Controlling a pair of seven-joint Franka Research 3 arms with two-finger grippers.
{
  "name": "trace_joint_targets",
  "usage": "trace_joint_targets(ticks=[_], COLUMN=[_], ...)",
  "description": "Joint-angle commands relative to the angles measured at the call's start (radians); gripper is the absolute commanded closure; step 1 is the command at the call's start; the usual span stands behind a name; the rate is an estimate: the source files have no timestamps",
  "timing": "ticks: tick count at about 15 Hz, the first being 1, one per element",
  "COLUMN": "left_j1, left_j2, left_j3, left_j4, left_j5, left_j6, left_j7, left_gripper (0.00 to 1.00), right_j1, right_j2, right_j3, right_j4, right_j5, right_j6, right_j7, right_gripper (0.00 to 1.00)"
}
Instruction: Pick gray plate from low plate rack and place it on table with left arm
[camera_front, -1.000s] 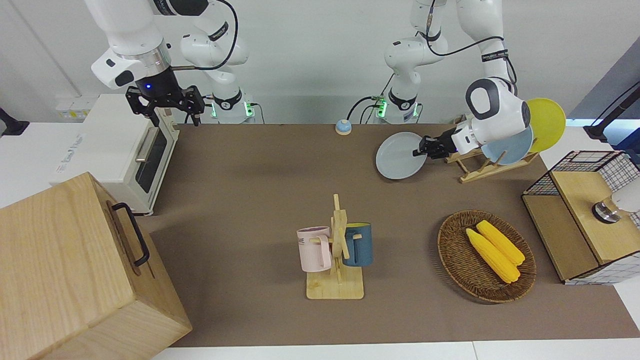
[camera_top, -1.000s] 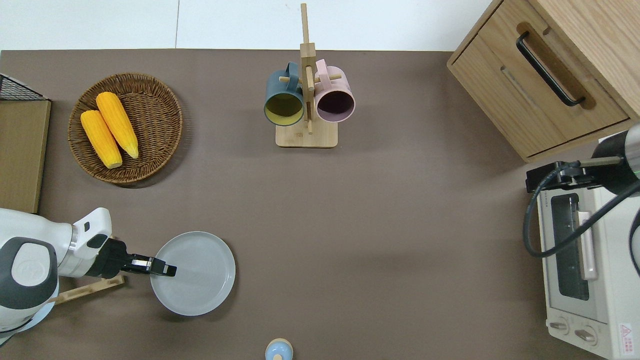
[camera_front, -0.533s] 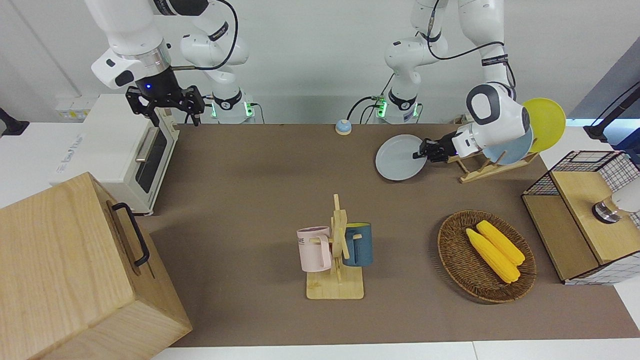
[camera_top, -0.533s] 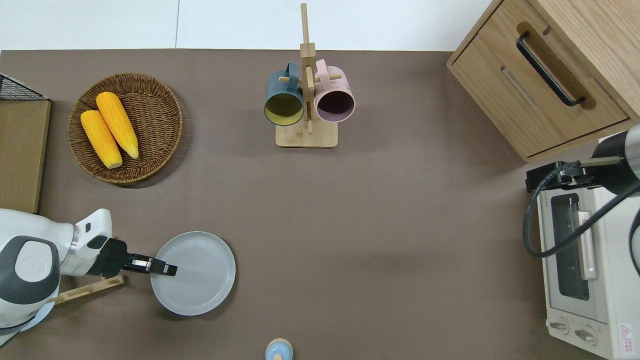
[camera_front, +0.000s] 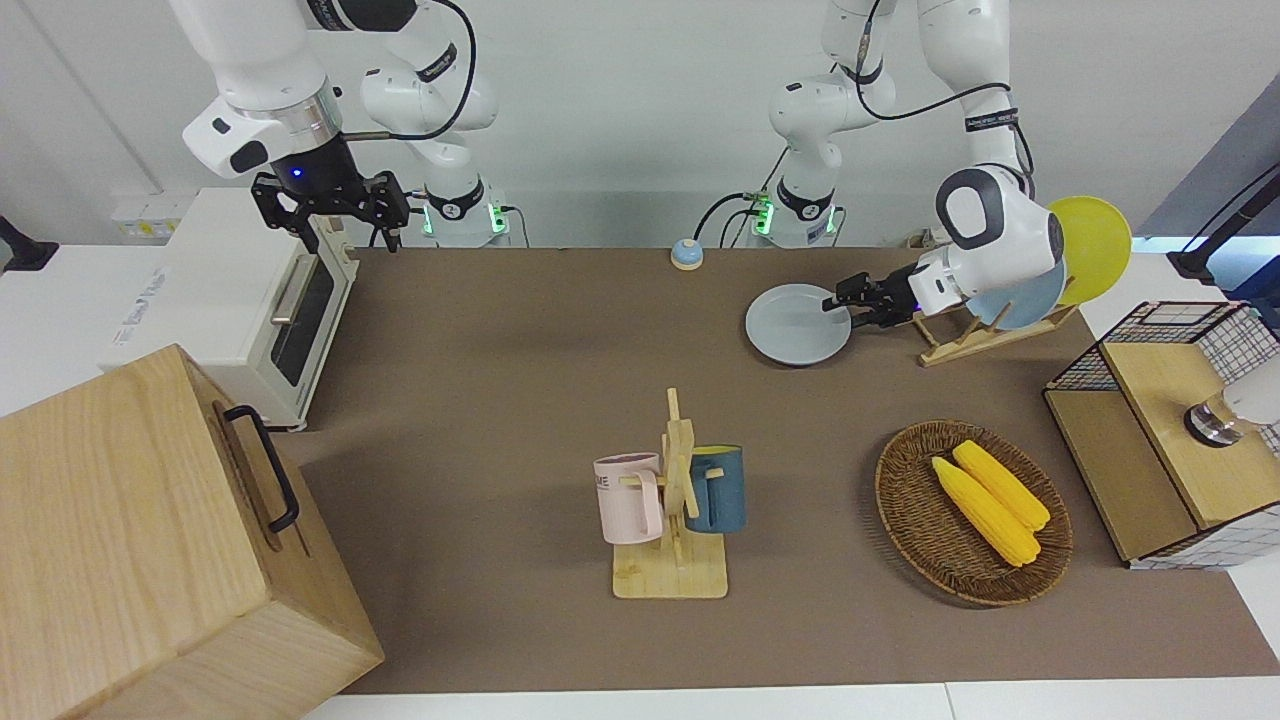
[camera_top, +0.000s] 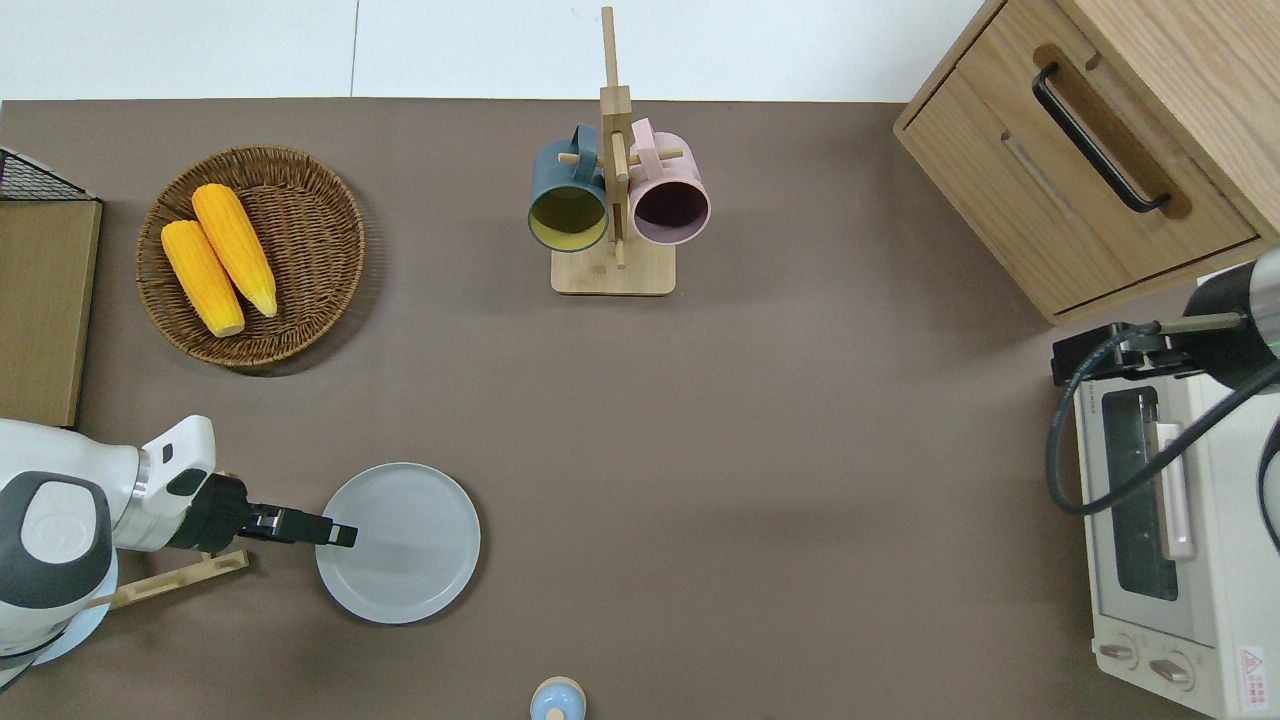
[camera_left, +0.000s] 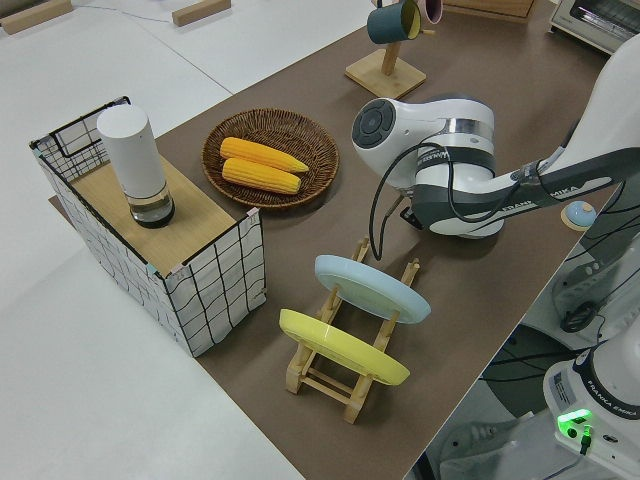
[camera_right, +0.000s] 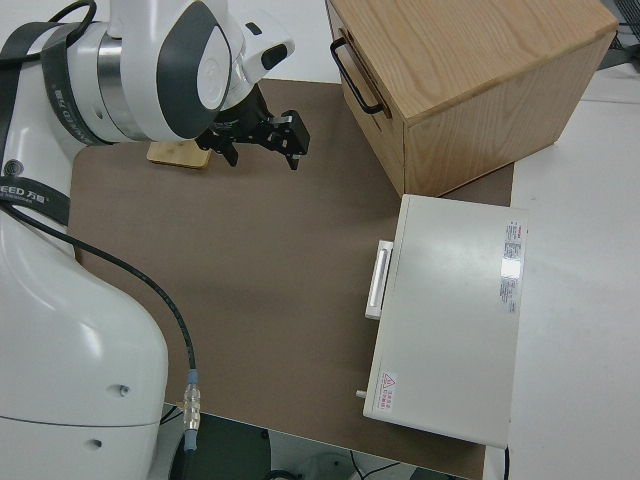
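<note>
One wide table (camera_top: 760, 450), matte brown with white borders, set against a plain white wall. Lying flat on it, out of the low plate rack (camera_left: 350, 375) and just beside it, the gray plate (camera_top: 398, 542), toward the left arm's end of the table and close to the robots' edge. Standing in the rack, leaning on the pegs, a light blue plate (camera_left: 372, 288) and a yellow plate (camera_left: 343, 348).

At the gray plate's rim, on the side toward the rack, the left gripper (camera_top: 340, 535), reaching almost level over the edge; opening, no longer clamped on the rim. Right gripper (camera_front: 330, 215) parked, spread wide.

Along the edge farther from the robots: a wicker basket (camera_top: 320, 230) with two corn cobs (camera_top: 220, 258), well apart from the gray plate; a wooden mug stand (camera_top: 612, 275) with a dark blue mug (camera_top: 567, 190) and a pink mug (camera_top: 670, 190); a wooden cabinet (camera_top: 1000, 180) with a black handle, at the right arm's end. Nearer to the robots at that same end, a white toaster oven (camera_top: 1200, 600). At the left arm's end, a wire crate (camera_left: 220, 270). By the robots' edge, a small blue bell (camera_top: 557, 700).

Much bare brown surface between the gray plate and the toaster oven, and also between the plate and the mug stand
</note>
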Motion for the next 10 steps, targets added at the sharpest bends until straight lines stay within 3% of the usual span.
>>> trace_joint_targets(ticks=[1,6,8,10], left_j1=[0.005,0.005,-0.011,-0.021], left_j2=[-0.007,-0.031,-0.04,-0.037], left_j3=[0.011,0.027,0.021,0.002], left_j4=[0.037,0.131,0.261,0.402], left_j5=[0.011,0.023,0.192,0.284], left_j6=[0.0,-0.027,-0.091,-0.182], left_j7=[0.016,-0.073,-0.215,-0.358], left_gripper=[0.01,0.01,0.01,0.01], right_j1=[0.007,0.007,0.007,0.007], right_j2=[0.0,0.0,0.0,0.0], right_j3=[-0.006,-0.006,-0.006,-0.006], right_j4=[0.006,0.006,0.006,0.006], right_j5=[0.003,0.003,0.003,0.003], right_j6=[-0.002,-0.002,-0.001,-0.001], right_j7=[0.004,0.004,0.004,0.004], right_gripper=[0.017,0.017,0.017,0.017])
